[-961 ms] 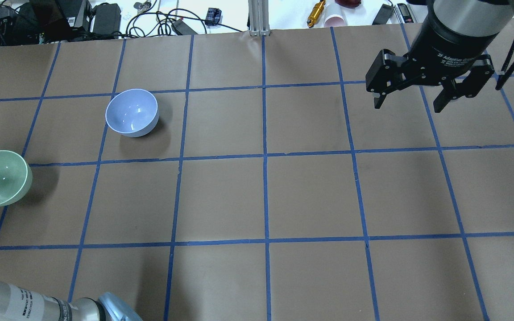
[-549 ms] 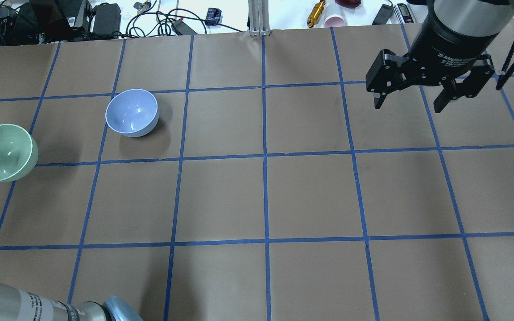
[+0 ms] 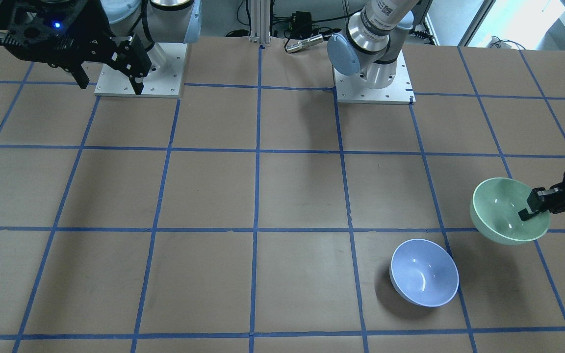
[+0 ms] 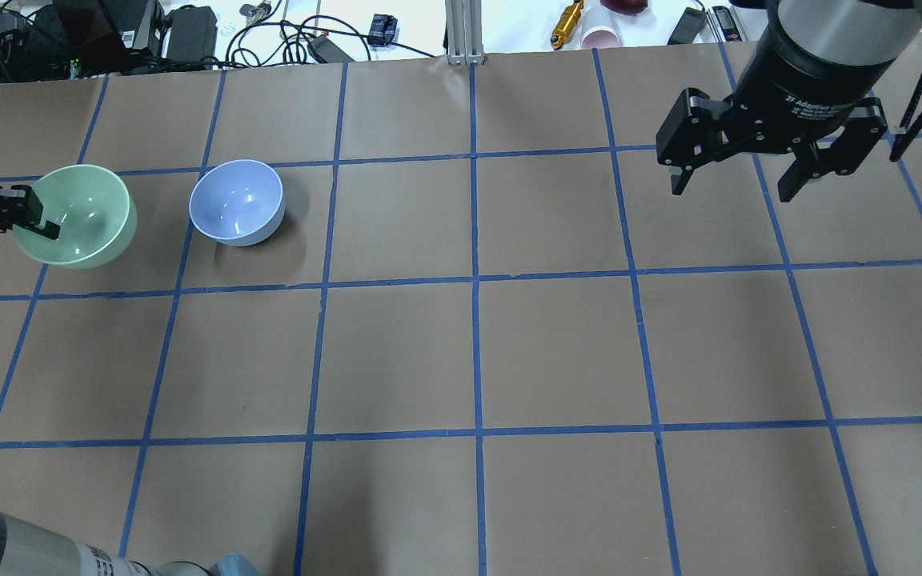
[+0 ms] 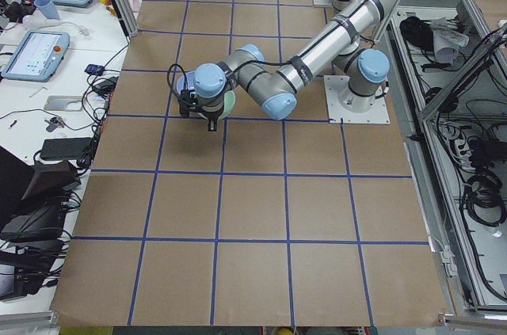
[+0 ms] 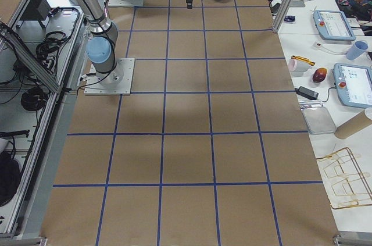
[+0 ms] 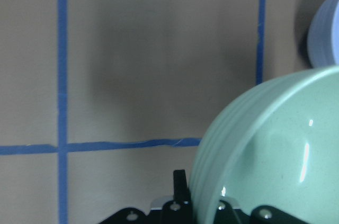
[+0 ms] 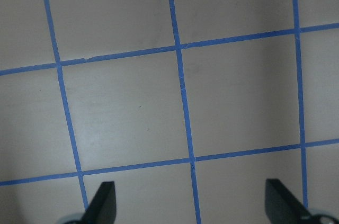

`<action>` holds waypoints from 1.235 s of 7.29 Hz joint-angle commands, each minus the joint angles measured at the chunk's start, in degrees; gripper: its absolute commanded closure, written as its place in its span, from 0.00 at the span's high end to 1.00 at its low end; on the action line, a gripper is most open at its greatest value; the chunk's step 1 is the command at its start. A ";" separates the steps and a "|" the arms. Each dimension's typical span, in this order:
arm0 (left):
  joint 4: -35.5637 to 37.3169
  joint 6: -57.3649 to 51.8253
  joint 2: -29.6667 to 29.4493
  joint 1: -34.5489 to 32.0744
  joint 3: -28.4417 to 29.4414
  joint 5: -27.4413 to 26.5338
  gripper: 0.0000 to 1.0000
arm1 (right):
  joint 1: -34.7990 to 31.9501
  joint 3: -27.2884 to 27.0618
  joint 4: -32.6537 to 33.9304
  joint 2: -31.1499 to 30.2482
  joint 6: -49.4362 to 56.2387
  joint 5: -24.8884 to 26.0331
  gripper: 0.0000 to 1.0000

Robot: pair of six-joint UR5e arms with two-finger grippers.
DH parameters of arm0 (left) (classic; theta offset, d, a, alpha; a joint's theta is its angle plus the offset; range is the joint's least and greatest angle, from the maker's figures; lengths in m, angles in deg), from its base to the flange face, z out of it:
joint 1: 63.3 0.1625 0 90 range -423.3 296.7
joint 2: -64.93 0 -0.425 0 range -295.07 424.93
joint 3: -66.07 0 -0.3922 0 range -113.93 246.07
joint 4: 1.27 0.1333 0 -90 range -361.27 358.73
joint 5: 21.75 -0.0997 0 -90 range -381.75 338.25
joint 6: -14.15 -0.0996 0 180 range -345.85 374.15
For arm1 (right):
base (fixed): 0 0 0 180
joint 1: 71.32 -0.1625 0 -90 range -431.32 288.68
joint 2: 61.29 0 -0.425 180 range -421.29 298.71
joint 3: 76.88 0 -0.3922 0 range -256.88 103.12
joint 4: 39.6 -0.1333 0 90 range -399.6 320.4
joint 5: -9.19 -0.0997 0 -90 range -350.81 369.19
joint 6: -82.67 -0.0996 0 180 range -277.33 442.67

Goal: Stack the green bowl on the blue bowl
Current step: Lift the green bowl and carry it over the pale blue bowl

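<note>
The green bowl [image 4: 81, 210] hangs tilted above the table, just left of the blue bowl [image 4: 237, 202] in the overhead view and apart from it. My left gripper [image 4: 29, 221] is shut on the green bowl's rim, one finger inside it. In the front view the green bowl [image 3: 505, 211] is up and right of the blue bowl [image 3: 424, 272], held by the left gripper [image 3: 532, 208]. The left wrist view shows the green bowl [image 7: 275, 155] close up and the blue bowl's edge [image 7: 326, 33] at the upper right. My right gripper [image 4: 737, 182] is open and empty, high over the far right.
Cables, power adapters, a yellow tool [image 4: 567, 22] and a pink cup [image 4: 601, 36] lie beyond the table's far edge. The two arm base plates [image 3: 371, 88] stand at the robot's side. Brown paper with a blue tape grid covers the table.
The left gripper has carried the green bowl away from the robot and to the right, up beside the blue bowl. The right arm has not moved.
</note>
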 commanded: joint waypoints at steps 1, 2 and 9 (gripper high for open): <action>0.32 8.65 -1.33 -6.69 2.88 0.03 0.00 | 0.00 0.00 0.02 0.00 0.00 0.00 1.00; 0.41 13.56 -1.96 -8.37 2.98 0.04 0.00 | 0.00 0.00 -0.07 0.00 0.00 0.00 1.00; 5.85 20.55 -6.09 -13.74 2.54 0.21 0.00 | 0.00 -0.09 0.02 0.00 0.00 0.00 1.00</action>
